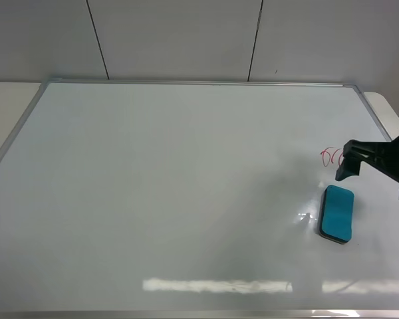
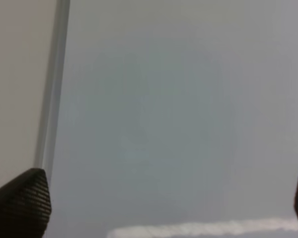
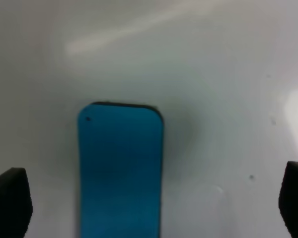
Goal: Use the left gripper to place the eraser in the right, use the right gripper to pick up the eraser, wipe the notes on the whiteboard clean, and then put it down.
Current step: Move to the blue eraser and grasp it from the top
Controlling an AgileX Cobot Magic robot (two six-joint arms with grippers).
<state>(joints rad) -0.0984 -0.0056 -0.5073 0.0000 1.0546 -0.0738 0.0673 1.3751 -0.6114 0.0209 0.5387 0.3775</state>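
The teal eraser (image 1: 337,212) lies flat on the whiteboard (image 1: 186,173) at the right, below the red notes (image 1: 330,157). My right gripper (image 1: 349,163) comes in from the right edge, open, just above and behind the eraser, partly covering the notes. In the right wrist view the eraser (image 3: 120,168) sits between the spread fingertips (image 3: 10,203), untouched. My left gripper is out of the exterior high view; in the left wrist view it (image 2: 169,203) is open and empty over bare board near the silver frame (image 2: 52,84).
The whiteboard's silver frame (image 1: 186,82) runs along the back, in front of a grey panelled wall (image 1: 186,40). White table surface (image 1: 3,106) shows left of the board. Glare strips (image 1: 216,286) lie near the front edge.
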